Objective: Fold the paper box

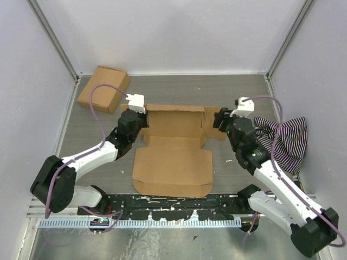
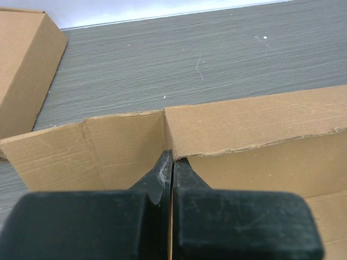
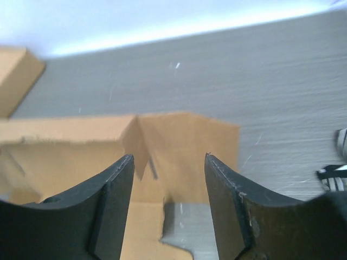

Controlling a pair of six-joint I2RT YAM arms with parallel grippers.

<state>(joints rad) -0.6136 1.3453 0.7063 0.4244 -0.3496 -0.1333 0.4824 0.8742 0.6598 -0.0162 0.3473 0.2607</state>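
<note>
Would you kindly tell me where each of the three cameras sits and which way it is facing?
Top external: above and behind the robot, looking down at the table; left arm, right arm, left pincer and right pincer show.
Left wrist: on the left arm, facing the far wall; its closed pincer pinches the box's corner.
Right wrist: on the right arm, facing likewise; its open pincer frames the box's right flap.
Shared: top and left wrist both show the smaller box.

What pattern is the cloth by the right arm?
The cloth has thin dark-and-white stripes, best seen in the top external view.
</note>
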